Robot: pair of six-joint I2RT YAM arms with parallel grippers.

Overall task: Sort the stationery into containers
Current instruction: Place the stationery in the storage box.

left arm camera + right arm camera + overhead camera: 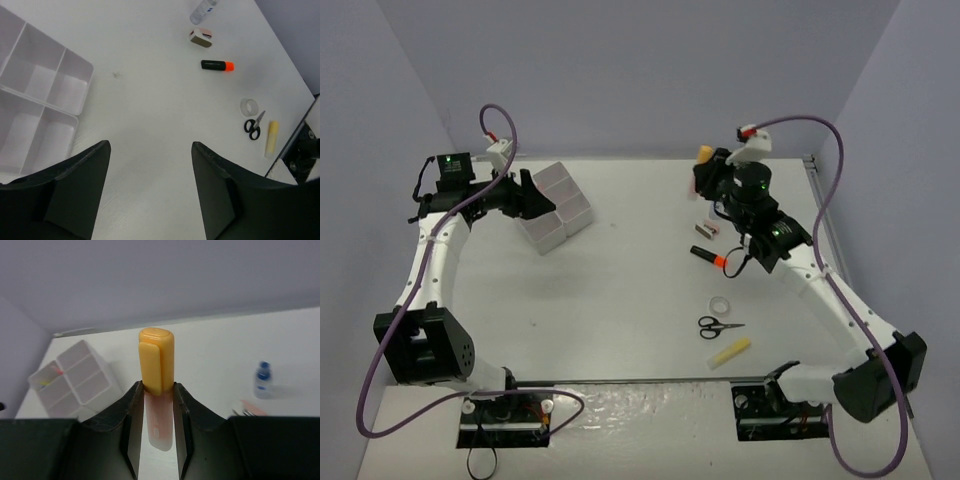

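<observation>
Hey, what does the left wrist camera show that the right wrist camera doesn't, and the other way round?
Only the left wrist view: the open left gripper, the orange-black highlighter, the tape roll, the scissors and the yellow highlighter. Only the right wrist view: the right gripper shut on an orange-capped marker, its cap sticking out past the fingertips. Both: the white tray, the small bottle and the pink stapler, which is only partly in the right view.

All three views share the white divided plastic tray (pixel 553 206): top from high behind the arm bases (pixel 506 408), left wrist close above it, right wrist level, well apart.
</observation>
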